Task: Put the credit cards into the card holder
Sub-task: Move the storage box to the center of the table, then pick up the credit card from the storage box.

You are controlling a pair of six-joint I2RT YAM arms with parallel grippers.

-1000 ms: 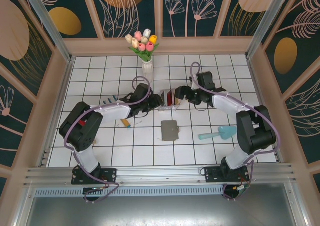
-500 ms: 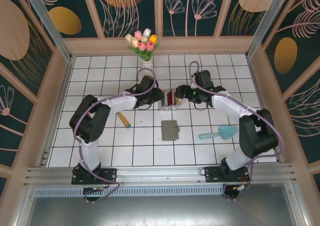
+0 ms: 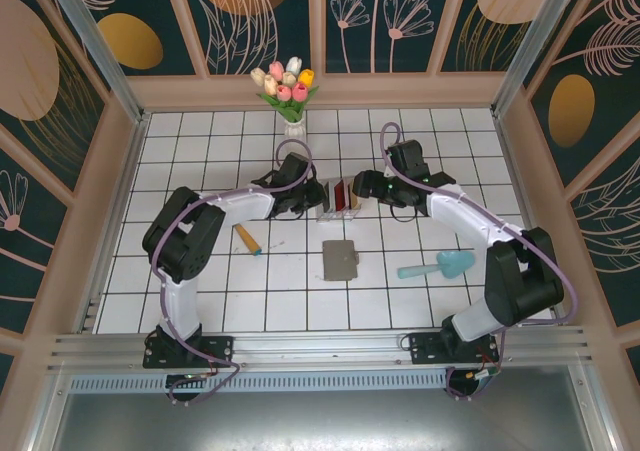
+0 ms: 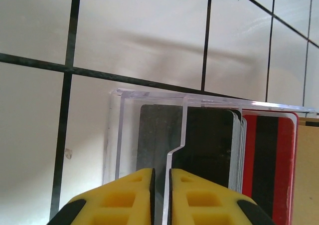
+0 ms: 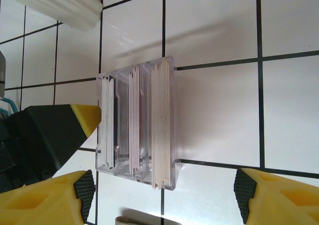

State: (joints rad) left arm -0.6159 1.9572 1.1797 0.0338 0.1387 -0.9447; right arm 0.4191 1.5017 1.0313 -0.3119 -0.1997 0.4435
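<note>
Left gripper point(image 4: 160, 195): jaws nearly together at clear rack point(image 4: 149, 96) divider, fishing for credit cards point(image 4: 209, 140).
Right gripper point(image 5: 162, 187): jaws apart above and to the right of the rack.

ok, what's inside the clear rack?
Cards standing in the clear rack: a black card, a red card, a tan card. Left pincer covers the black one's lower end; count unclear.

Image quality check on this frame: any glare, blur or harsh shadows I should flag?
Left wrist: glare streaks the top edge of the clear rack, a soft shadow bands the tiles beyond it, and the left gripper looks slightly soft, being so near the lens. Right wrist: the credit cards show crisp edges; the vase is nearly blown out. Top external: even light, only faint shadows.
</note>
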